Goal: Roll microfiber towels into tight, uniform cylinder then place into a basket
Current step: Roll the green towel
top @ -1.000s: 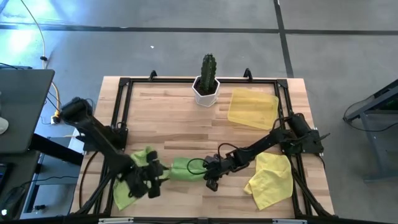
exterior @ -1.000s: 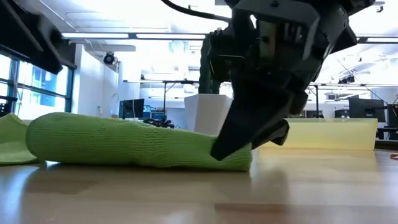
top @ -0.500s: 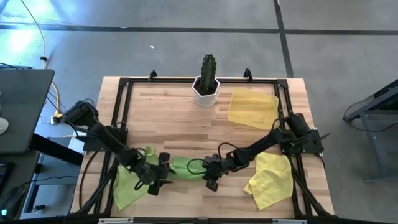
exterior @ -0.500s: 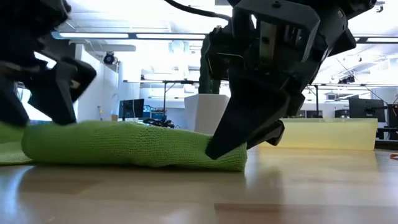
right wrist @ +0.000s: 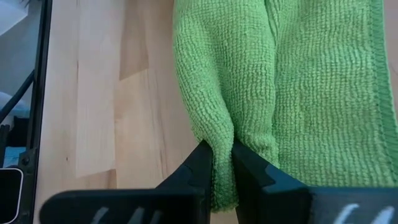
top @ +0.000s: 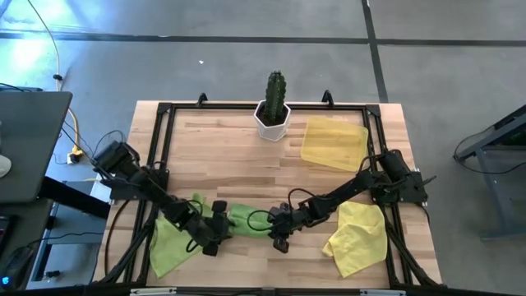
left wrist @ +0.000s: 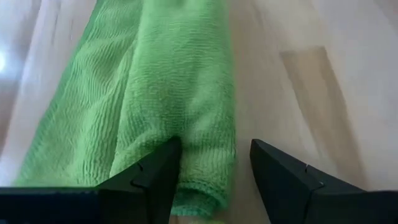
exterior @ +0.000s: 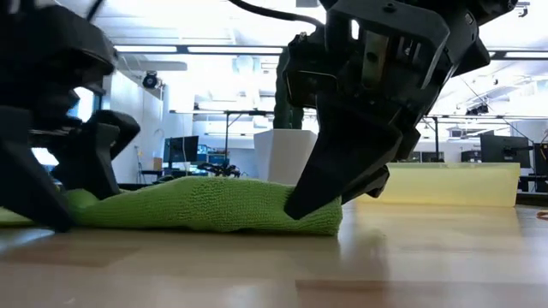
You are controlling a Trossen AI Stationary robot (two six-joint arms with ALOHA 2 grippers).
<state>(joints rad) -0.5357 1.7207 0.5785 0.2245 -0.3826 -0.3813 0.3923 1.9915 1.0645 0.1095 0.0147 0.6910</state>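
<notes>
Two pincers meet at one rolled green towel (top: 240, 220) lying near the front of the table (top: 230, 148). The right pincer (right wrist: 217, 163) is clamped on a fold at one end of the roll. The left pincer (left wrist: 214, 163) has its fingers apart, one on each side of the other end. A yellow towel (top: 357, 237) lies near the right front corner. The basket (top: 334, 143) sits at the back right.

Bright, even overhead light; glaring backlit ceiling, near-silhouetted arms, soft tabletop reflections.
</notes>
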